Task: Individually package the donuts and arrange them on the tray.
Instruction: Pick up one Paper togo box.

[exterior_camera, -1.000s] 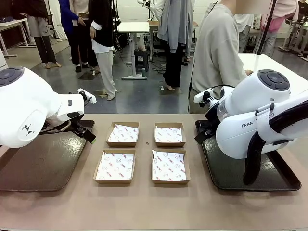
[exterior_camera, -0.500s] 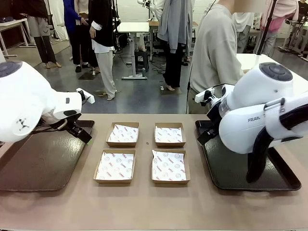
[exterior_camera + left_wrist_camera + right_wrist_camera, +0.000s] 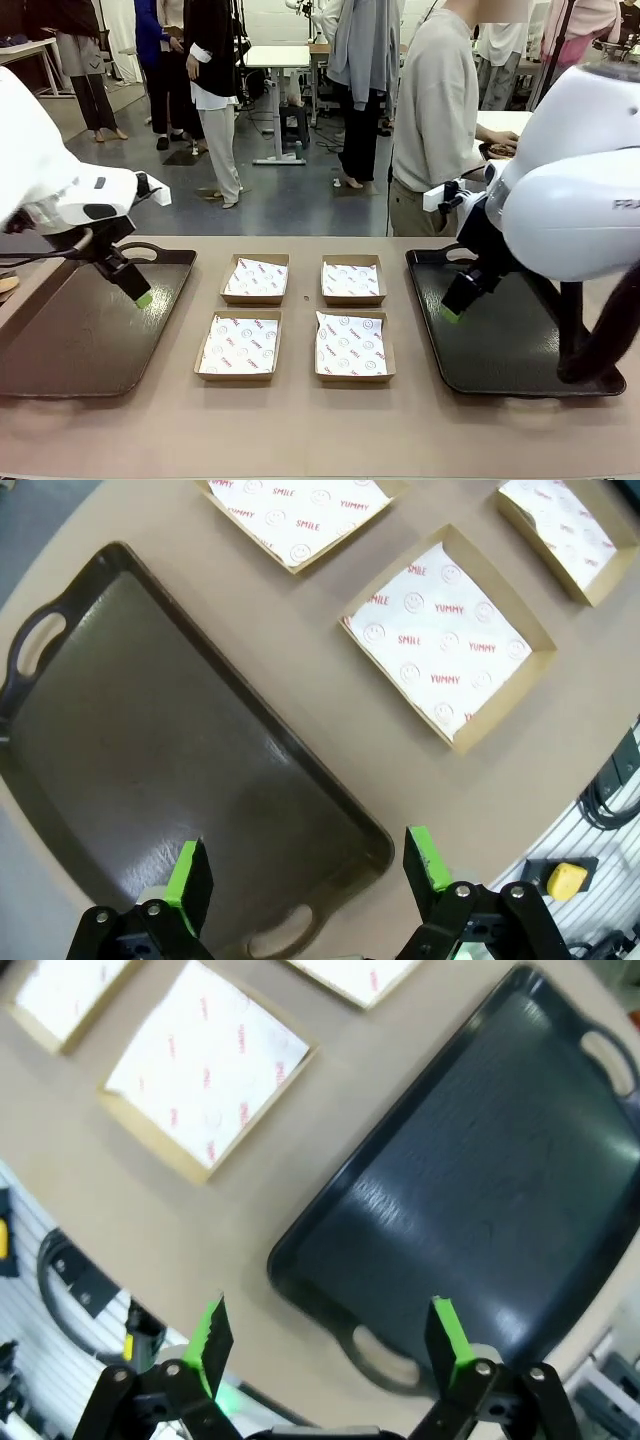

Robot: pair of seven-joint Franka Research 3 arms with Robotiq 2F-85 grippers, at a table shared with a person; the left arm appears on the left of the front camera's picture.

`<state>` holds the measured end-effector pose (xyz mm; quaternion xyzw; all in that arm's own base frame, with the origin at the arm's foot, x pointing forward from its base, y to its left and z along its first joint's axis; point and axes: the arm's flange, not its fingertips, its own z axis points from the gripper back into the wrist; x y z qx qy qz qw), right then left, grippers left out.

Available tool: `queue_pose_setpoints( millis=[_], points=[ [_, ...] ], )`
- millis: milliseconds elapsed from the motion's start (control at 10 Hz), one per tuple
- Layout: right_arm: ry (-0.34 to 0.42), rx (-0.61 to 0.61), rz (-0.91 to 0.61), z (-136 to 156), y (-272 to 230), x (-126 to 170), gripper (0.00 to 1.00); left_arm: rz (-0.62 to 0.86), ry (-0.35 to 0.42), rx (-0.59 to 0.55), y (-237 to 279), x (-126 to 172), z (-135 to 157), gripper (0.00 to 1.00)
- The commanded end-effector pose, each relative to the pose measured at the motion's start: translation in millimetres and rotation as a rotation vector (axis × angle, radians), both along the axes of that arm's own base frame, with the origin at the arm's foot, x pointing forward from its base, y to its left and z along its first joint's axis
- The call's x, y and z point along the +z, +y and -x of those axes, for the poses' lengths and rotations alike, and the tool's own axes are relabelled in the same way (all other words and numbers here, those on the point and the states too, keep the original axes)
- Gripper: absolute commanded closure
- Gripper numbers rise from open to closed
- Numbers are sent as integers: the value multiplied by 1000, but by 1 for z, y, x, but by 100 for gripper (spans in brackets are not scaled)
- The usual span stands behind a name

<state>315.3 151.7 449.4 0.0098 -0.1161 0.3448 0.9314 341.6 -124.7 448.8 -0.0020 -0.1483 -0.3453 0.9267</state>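
left gripper (image 3: 308, 865) hangs with jaws spread wide and empty over the brown tray (image 3: 80, 340) at 9 o'clock of the four paper-lined boxes (image 3: 237, 377); right gripper (image 3: 328, 1332) hangs equally wide and empty over the black tray (image 3: 500, 350) at 3 o'clock. at 1 o'clock a person's hand (image 3: 503, 139) rests by a small dark dish (image 3: 497, 151) on the white table (image 3: 520, 122) behind; whether donuts lie in it is too small to tell.
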Motion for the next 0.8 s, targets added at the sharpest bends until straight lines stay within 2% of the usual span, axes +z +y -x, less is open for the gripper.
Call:
queue_pose_setpoints(
  millis=[0, 200, 300, 400, 500, 700],
  points=[
    [-35, -3, -6, -12, 2, -7, 0, 5, -15, -2, -5, -10, -9, 0],
    [-35, -3, -6, -12, 2, -7, 0, 5, -15, -2, -5, -10, -9, 0],
    [-8, -2, -2, -1, 0, 1, 0, -1, -2, -1, -1, 0, 0, 0],
    [58, -37, -293, -9, -29, 4, 0, 294, 95, 54, 12, 3, -8, 0],
    [131, -117, -543, -11, -61, 2, 0, 513, 136, 89, 27, 15, -8, 0],
    [206, -224, -917, -9, -122, -8, 0, 935, 251, 167, 65, 33, -5, 0]
  ],
)
